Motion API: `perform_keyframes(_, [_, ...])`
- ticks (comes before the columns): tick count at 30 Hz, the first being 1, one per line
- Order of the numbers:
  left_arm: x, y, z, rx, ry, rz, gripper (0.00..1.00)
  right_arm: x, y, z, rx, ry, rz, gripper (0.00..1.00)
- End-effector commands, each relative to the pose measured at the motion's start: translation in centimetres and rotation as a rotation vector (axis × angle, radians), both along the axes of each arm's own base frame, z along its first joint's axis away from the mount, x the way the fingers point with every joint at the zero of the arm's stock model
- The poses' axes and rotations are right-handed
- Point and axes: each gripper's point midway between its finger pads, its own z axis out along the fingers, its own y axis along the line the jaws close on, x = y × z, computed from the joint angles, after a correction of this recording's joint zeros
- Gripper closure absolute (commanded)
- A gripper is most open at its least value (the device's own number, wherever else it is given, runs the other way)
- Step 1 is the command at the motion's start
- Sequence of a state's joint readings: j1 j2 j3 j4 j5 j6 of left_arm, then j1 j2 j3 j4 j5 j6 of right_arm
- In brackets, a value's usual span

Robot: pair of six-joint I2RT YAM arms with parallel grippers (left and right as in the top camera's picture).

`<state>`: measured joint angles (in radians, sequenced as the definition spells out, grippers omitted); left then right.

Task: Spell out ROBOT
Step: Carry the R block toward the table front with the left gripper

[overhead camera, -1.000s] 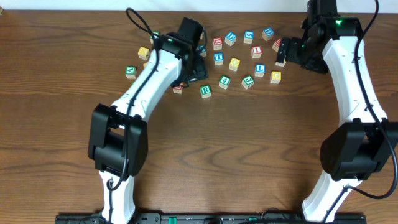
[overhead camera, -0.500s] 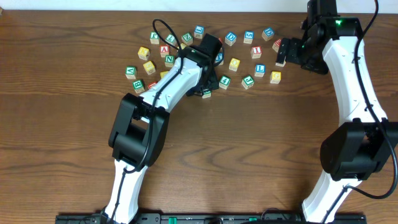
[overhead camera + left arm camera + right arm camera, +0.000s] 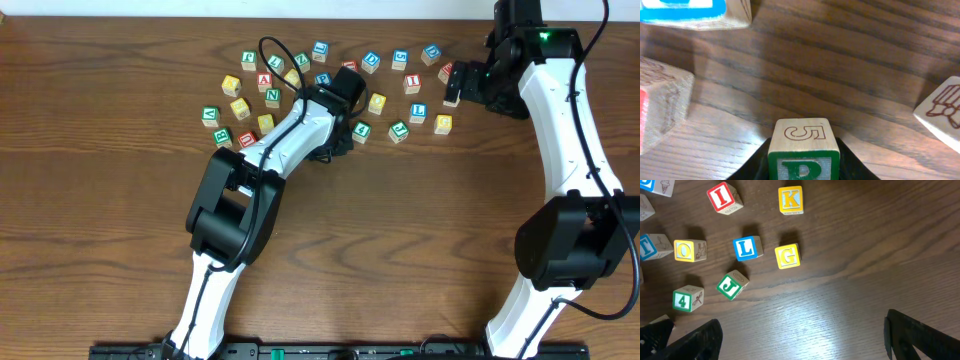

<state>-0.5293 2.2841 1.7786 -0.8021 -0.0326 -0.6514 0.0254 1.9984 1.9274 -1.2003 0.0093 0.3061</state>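
— Left claw (image 3: 805,144): we log it pinching the small wooden cube with the green letter R (image 3: 802,167), on or just over the brown wooden table (image 3: 850,65); we cannot tell which.
— Right claw (image 3: 801,325): we note its fingers spread wide, near the yellow-faced wooden G cube (image 3: 788,256).

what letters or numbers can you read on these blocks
"5": held block, left gripper; green letter below cut off
"I": red I block
"K": yellow K block
"O": yellow O block
"L": blue L block
"G": yellow G block
"J": green J block
"4": green 4 block
Others: cut off or too small.
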Motion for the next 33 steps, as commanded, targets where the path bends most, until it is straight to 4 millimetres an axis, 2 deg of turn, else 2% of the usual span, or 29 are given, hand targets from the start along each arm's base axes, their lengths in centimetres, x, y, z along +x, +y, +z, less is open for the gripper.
perform_keyframes(1, [0.1, 1.0, -0.4, 0.061, -0.009, -0.05, 0.75, 0.2, -0.2, 0.2, -0.014, -0.008, -0.003, 0.01])
perform_keyframes(3, [0.2, 1.0, 0.5, 0.061, -0.018, -0.078, 0.76, 0.2, -0.2, 0.2, -0.014, -0.01, -0.003, 0.01])
perform_keyframes(5, [0.2, 1.0, 2.3, 0.06, -0.04, -0.122, 0.76, 0.2, -0.2, 0.2, -0.014, -0.01, -0.003, 0.01])
perform_keyframes(8, [-0.3, 1.3, 7.8, 0.045, -0.105, -0.189, 0.76, 0.2, -0.2, 0.2, -0.014, -0.01, -0.003, 0.01])
perform_keyframes(11, [-2.8, 2.7, 14.6, 0.024, -0.157, -0.196, 0.76, 0.2, -0.2, 0.2, -0.014, -0.01, -0.003, 0.01])
perform_keyframes(13, [-5.1, 4.0, 17.1, 0.031, -0.141, -0.196, 0.76, 0.3, -0.2, 0.2, -0.014, -0.011, -0.003, 0.01])
perform_keyframes(15, [-7.2, 5.3, 17.8, 0.056, -0.088, -0.199, 0.76, 0.4, -0.2, 0.3, -0.014, -0.018, -0.003, 0.01])
perform_keyframes(17, [-8.6, 6.1, 17.0, 0.086, -0.022, -0.202, 0.76, 0.6, -0.1, 0.3, -0.013, -0.025, -0.002, 0.01])
perform_keyframes(19, [-9.9, 6.9, 14.1, 0.118, 0.051, -0.204, 0.76, 0.6, -0.1, 0.3, -0.013, -0.027, -0.002, 0.01])
perform_keyframes(20, [-10.5, 7.2, 12.0, 0.128, 0.079, -0.19, 0.76, 0.6, -0.1, 0.3, -0.013, -0.027, -0.003, 0.01])
perform_keyframes(22, [-10.9, 7.4, 8.1, 0.109, 0.088, -0.152, 0.76, 0.6, -0.1, 0.3, -0.013, -0.028, -0.003, 0.01])
perform_keyframes(23, [-10.7, 7.4, 6.8, 0.081, 0.083, -0.141, 0.75, 0.6, -0.1, 0.3, -0.013, -0.025, -0.002, 0.01])
perform_keyframes(26, [-9.0, 8.8, 4.8, 0.047, 0.051, -0.079, 0.72, 0.5, 0.2, 0.3, -0.013, -0.023, 0.003, 0.01])
perform_keyframes(30, [-7.9, 8.0, 2.3, -0.024, 0.076, -0.084, 0.72, 0.5, 1.4, 0.3, -0.012, -0.026, 0.031, 0.01])
perform_keyframes(33, [-7.9, 7.6, 1.0, -0.035, 0.099, -0.087, 0.72, 0.6, 2.2, 0.3, -0.012, -0.029, 0.047, 0.01])
